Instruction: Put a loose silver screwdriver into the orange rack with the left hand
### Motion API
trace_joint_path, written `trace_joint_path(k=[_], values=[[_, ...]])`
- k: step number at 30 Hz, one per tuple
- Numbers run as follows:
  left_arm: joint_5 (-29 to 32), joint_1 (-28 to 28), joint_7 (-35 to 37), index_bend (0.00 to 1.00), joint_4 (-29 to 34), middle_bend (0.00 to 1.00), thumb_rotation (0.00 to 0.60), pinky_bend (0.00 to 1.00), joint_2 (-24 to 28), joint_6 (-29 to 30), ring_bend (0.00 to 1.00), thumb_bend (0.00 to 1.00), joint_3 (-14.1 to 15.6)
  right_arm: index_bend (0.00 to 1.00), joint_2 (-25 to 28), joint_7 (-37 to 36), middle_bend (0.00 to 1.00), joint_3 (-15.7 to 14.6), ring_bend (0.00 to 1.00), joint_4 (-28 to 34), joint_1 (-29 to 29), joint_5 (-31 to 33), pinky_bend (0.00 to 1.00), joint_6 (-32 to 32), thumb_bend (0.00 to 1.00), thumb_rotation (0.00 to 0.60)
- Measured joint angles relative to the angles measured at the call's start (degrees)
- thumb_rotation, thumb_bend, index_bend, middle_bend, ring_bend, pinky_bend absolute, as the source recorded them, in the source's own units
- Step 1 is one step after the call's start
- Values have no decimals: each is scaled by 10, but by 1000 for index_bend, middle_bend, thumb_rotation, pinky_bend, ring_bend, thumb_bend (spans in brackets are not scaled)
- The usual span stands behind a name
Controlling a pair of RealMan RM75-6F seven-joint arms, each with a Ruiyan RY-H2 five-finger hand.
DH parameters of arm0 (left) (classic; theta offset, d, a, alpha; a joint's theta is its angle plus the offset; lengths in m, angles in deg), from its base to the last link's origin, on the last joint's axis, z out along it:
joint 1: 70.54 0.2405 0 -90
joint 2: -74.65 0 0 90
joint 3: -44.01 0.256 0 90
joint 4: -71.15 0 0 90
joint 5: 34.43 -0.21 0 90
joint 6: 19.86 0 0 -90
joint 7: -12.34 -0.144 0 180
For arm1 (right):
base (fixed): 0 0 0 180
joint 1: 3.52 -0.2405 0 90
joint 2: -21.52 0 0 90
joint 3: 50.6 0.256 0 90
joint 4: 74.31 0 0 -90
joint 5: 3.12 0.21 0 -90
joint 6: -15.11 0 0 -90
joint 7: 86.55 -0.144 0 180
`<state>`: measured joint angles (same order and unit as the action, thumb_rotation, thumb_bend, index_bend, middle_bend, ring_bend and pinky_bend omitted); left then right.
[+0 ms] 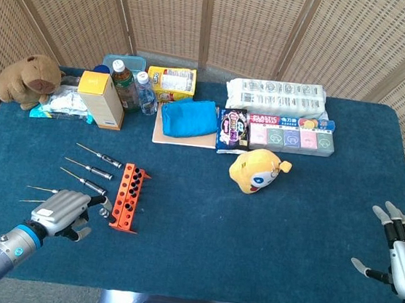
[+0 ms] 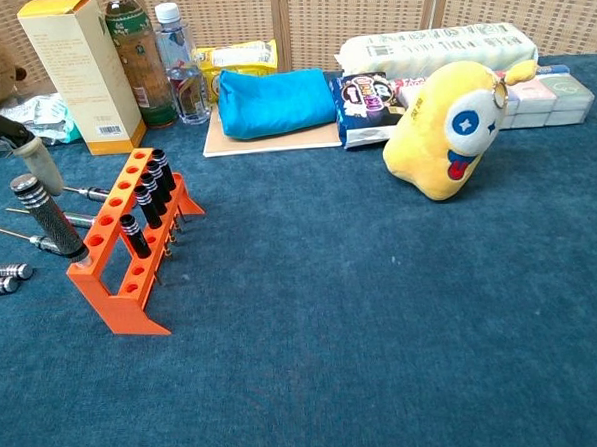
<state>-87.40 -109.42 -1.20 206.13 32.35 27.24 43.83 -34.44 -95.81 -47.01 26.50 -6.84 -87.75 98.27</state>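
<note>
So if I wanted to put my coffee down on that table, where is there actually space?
The widest bare cloth lies between the orange rack and the right hand, in front of the yellow plush. The back row, from the brown plush to the tissue packs, is crowded, and loose screwdrivers clutter the spot beside the left hand.
</note>
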Motion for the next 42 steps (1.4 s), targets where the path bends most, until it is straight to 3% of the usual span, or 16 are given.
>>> trace_joint_path(k=[26,42], values=[[20,-18,-7,279,0,1000,600,1000,11,-17,1000,372,8,90,1,0,0,1,0,2,0,2,0,0,19,600],[-20,4,35,279,0,1000,600,1000,41,-7,1000,369,2,90,-1,4,0,0,0,3,-1,2,0,-2,19,600]])
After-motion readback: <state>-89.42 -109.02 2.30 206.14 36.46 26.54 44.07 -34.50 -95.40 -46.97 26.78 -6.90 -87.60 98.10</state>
